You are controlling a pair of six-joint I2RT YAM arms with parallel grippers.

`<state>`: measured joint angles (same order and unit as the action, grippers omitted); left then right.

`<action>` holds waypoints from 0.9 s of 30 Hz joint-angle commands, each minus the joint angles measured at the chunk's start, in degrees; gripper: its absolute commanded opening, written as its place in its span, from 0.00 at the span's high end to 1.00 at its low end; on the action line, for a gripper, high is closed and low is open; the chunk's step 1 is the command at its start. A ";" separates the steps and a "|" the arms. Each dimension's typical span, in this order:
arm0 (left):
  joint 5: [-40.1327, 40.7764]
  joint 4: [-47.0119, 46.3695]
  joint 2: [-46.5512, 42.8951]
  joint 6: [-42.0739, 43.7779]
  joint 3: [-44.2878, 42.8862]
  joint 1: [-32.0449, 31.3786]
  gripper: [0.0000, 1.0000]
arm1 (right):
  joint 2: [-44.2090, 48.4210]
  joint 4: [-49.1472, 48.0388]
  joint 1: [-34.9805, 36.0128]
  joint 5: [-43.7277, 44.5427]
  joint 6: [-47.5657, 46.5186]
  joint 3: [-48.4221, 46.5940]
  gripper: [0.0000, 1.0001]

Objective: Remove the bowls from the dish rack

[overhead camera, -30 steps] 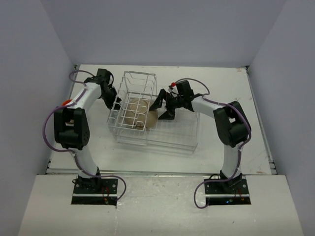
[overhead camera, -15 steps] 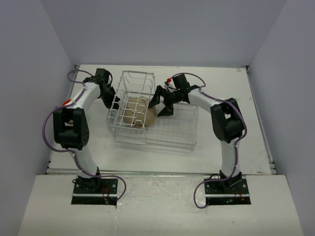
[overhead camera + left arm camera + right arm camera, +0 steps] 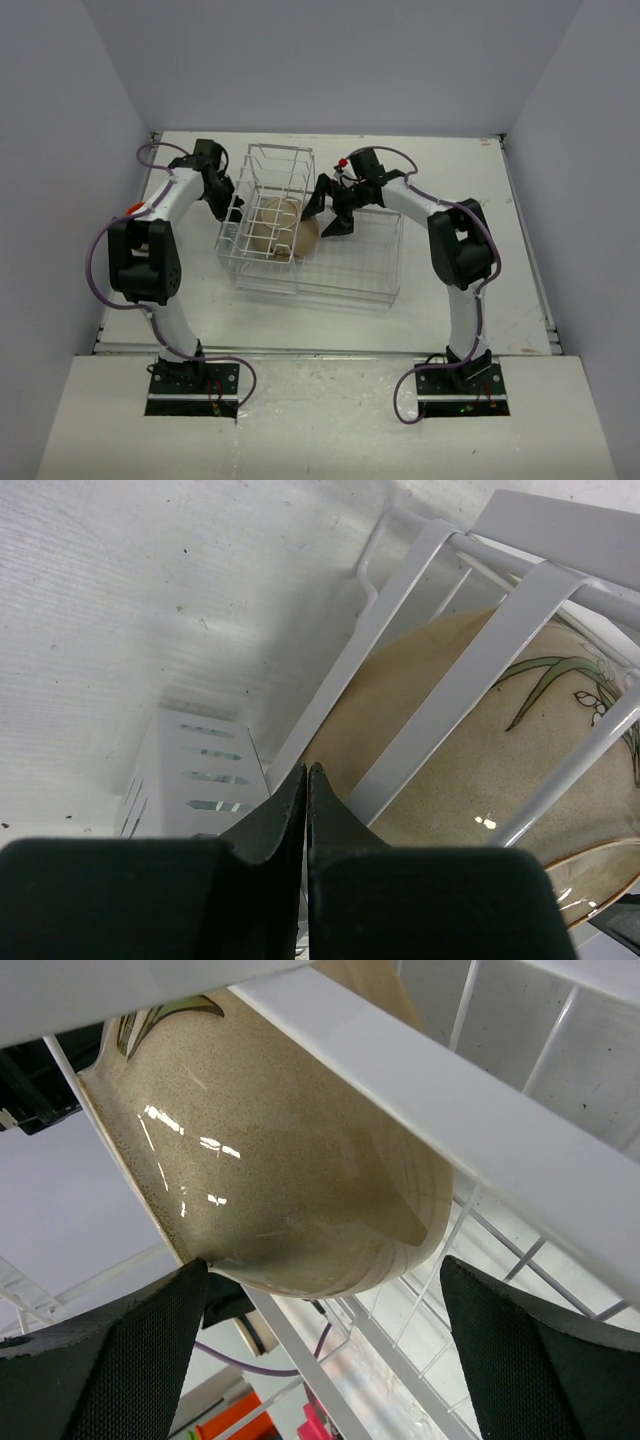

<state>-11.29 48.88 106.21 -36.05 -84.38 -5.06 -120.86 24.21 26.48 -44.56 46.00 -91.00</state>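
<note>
**Item: bowl (image 3: 275, 225).** Tan, speckled, with dark leaf markings. It stands on edge, tilted, inside the tall section at the left end of the rack (image 3: 340, 275). No other bowl can be made out.

**Item: right hand (image 3: 328, 212).** Fingers spread wide, holding nothing. It sits at the right face of the tall section, over the low basket. The bowl lies just to its left. In the wrist view the bowl's lower rim curves across the gap between the two pads (image 3: 110, 1360). Whether the left pad touches the rim cannot be told. A rack bar crosses above.

**Item: left hand (image 3: 225, 195).** Fingers pressed together on nothing. It is outside the rack's left side, with wire bars between it and the bowl.

**Item: bench (image 3: 450, 180).** White, and it carries the rack.

**Assessment.** The right hand is the nearer and has the open approach. The next move likely depends on closing across the rim, then drawing the bowl right and up, clear of the bars. The risk is the rim catching on the wire.
</note>
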 commanded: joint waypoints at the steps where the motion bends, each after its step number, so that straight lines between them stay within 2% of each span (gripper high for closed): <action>1: -7.61 -0.10 -1.62 -1.21 0.71 -2.50 1.00 | -2.45 -3.46 2.17 2.20 -0.38 -2.16 0.01; 8: -7.34 0.60 -1.80 -0.95 0.27 -2.50 1.00 | -5.35 2.78 2.17 5.62 -2.67 -8.58 0.01; 14: -8.57 -0.36 -1.80 -1.56 0.88 -2.50 1.00 | -5.35 -2.58 2.87 5.01 -2.32 -5.94 0.01; 19: -10.07 -1.24 -1.62 -1.74 0.97 -2.50 1.00 | -5.44 -9.87 4.10 -0.09 0.57 -4.19 0.01; 22: -10.24 -1.33 -1.71 -1.92 0.97 -2.50 1.00 | -5.00 -10.84 5.07 -1.49 1.28 -3.84 0.01; 27: -10.77 -1.68 -1.54 -2.18 0.88 -2.50 1.00 | -2.20 -21.12 6.39 -4.84 5.50 0.99 0.01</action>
<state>-11.25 48.31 106.15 -35.94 -84.09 -4.23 -124.01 17.87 26.52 -49.74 45.82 -91.37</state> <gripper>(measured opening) 0.002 0.987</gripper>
